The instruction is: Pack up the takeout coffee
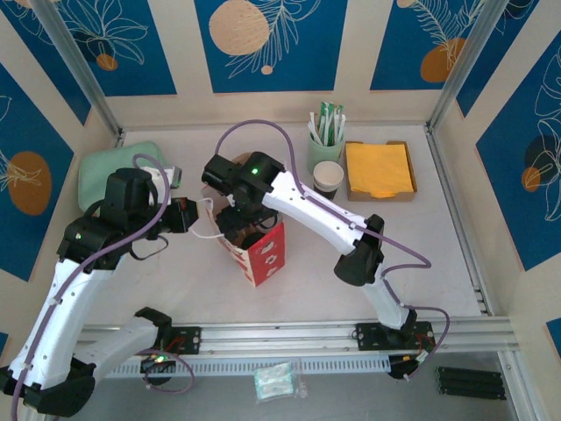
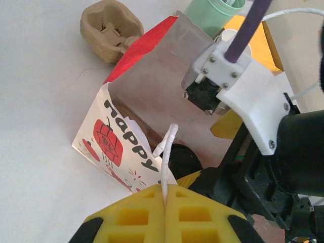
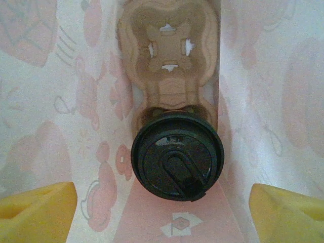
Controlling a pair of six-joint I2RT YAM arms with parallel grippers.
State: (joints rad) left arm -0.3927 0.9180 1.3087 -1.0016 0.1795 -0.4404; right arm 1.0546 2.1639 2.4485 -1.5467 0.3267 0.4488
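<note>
Bench [image 1: 175, 281] from above: left fingers [image 1: 186, 216] pinch the paper bag [image 1: 267, 253] by its handle, and the right arm reaches inside.

Left wrist: fingers clamped on the white handle [image 2: 166, 147].

Right wrist: right fingers [image 3: 38, 210] apart, takeout coffee [image 3: 177, 157] centred between them and slightly ahead, inside the bag, lid facing them.

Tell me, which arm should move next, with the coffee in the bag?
Probably right: the right gripper hangs open over the coffee inside the bag, free to withdraw; the left gripper pinches the handle.

Bright, even light; soft shadows; faint sheen atop takeout coffee [image 3: 177, 158]; blurry close foreground.
</note>
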